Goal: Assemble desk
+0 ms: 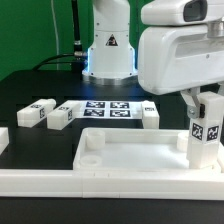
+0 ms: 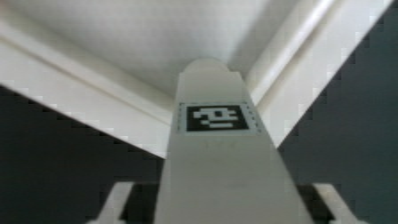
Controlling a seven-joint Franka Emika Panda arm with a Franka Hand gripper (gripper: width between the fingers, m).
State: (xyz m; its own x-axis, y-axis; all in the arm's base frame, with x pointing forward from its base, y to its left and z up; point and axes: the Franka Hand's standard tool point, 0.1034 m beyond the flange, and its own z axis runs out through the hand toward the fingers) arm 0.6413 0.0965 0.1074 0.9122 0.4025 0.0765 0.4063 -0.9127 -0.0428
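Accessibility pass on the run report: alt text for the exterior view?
Gripper holds a white tagged leg block upright at the exterior view's right end of the rimmed tabletop. Behind it, three loose leg blocks flank the marker board.

You find the black table (image 1: 22,96) carrying the white rimmed tabletop (image 1: 120,135) in front and the marker board (image 1: 107,108) behind it. At the exterior view's left lies a leg block (image 1: 39,112) with a second leg block (image 1: 61,117) beside it. A third leg block (image 1: 149,116) lies just beside the board's right.

Seemingly warning triangle (image 1: 113,43) on arm base (image 1: 108,62)
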